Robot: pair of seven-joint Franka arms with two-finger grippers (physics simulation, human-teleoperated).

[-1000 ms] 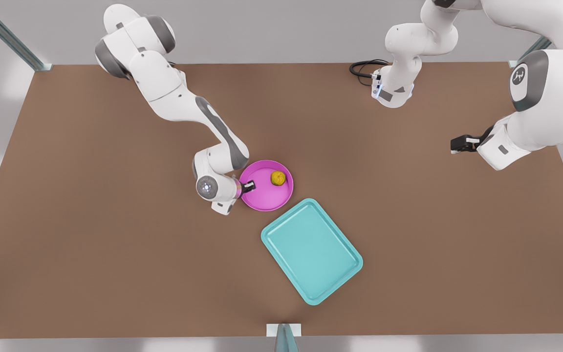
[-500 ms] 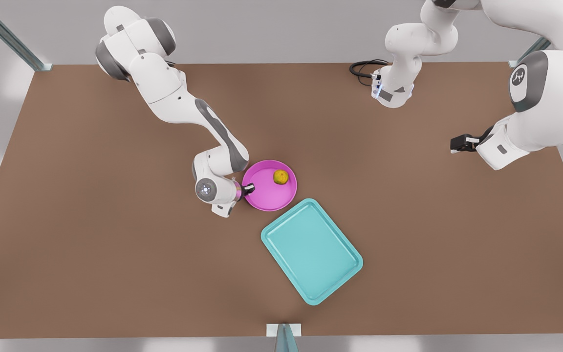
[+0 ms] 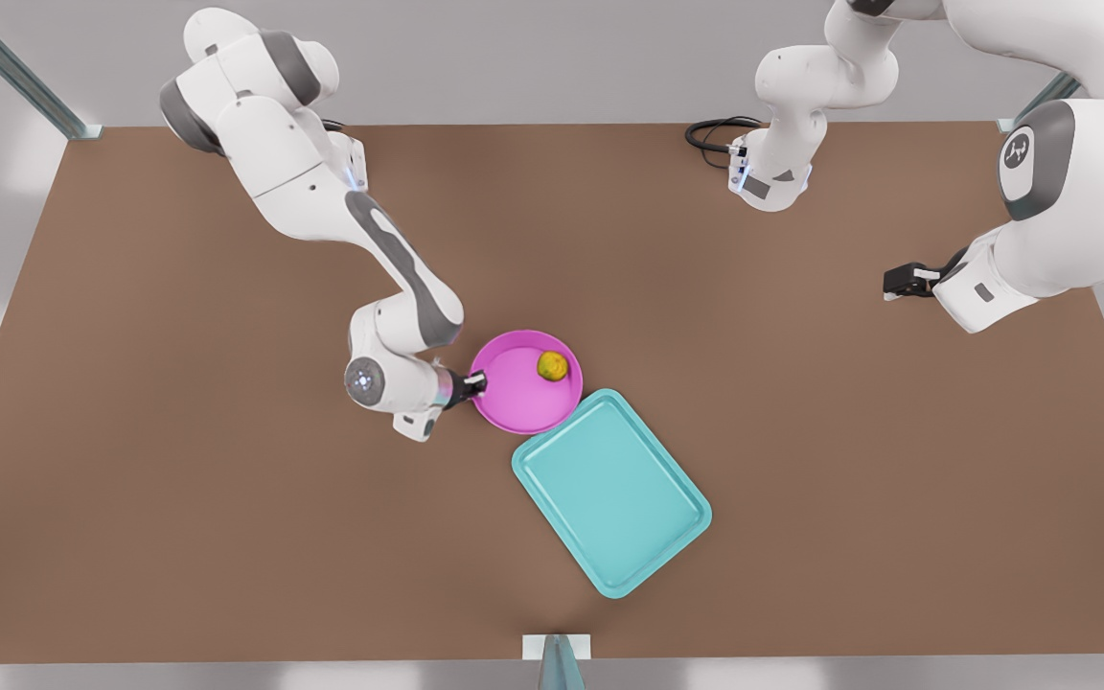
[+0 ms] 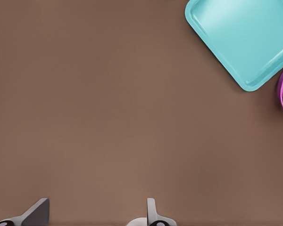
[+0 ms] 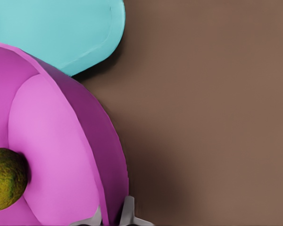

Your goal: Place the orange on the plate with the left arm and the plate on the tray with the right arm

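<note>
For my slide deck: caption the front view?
Right claw grips the plate rim, orange aboard, beside the tray.

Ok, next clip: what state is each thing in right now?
orange: resting in the plate
plate: rim pinched by the right claw, its edge over the tray's corner
tray: flat on the table, nothing resting in it
right claw: shut on the plate's rim
left claw: open, waiting apart over the table
</note>
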